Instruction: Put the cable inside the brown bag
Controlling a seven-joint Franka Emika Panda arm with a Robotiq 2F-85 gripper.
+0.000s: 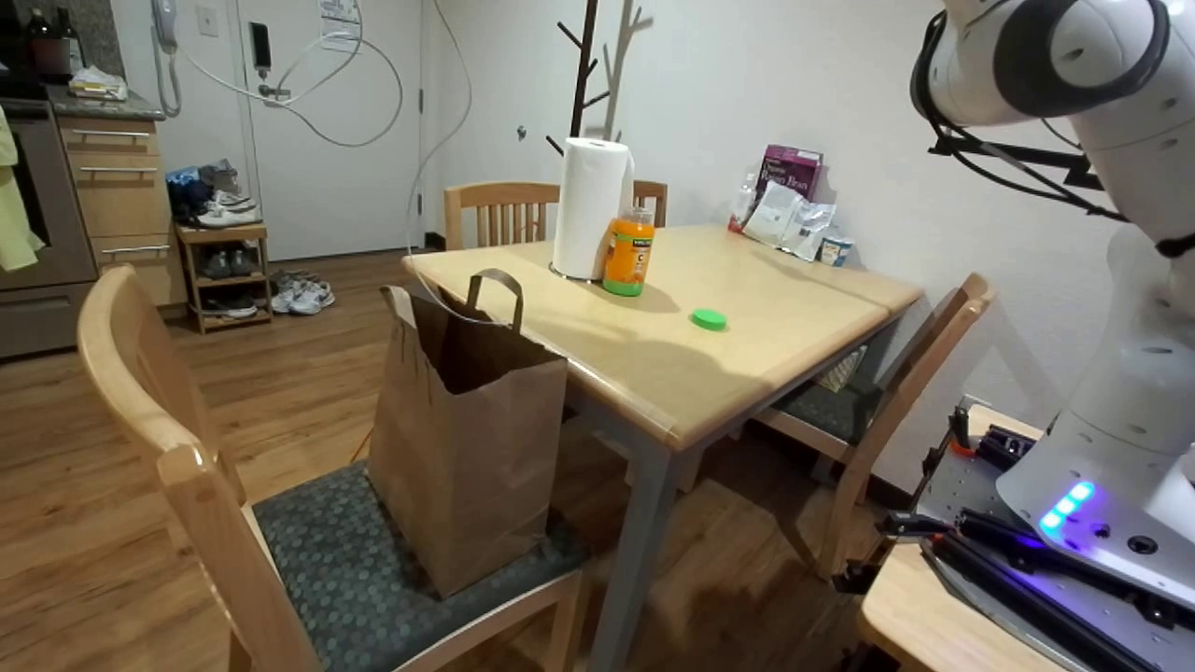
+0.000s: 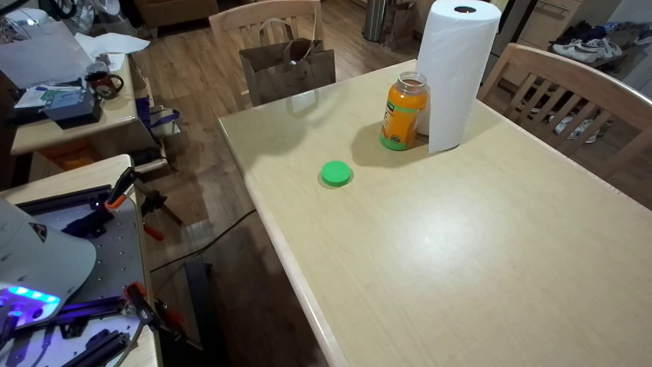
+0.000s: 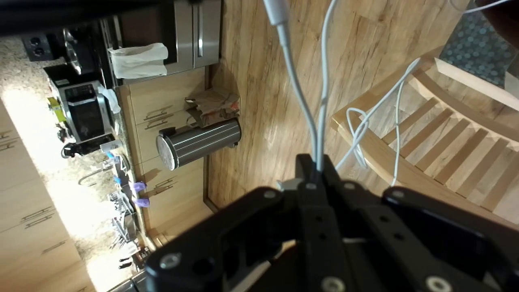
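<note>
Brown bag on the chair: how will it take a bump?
The brown bag may tip: it stands tall on the chair seat. It would likely buckle, since its paper looks thin at the rim. Probably light if empty; contents aren't visible.

Bag [image 1: 471,467] on chair [image 1: 327,560]; on table [image 1: 784,327], jar [image 1: 629,254] between paper roll [image 1: 588,205] and lid [image 1: 709,320].

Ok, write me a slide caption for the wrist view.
Gripper pinching the white cable, with a wooden chair and a trash can beyond.
</note>
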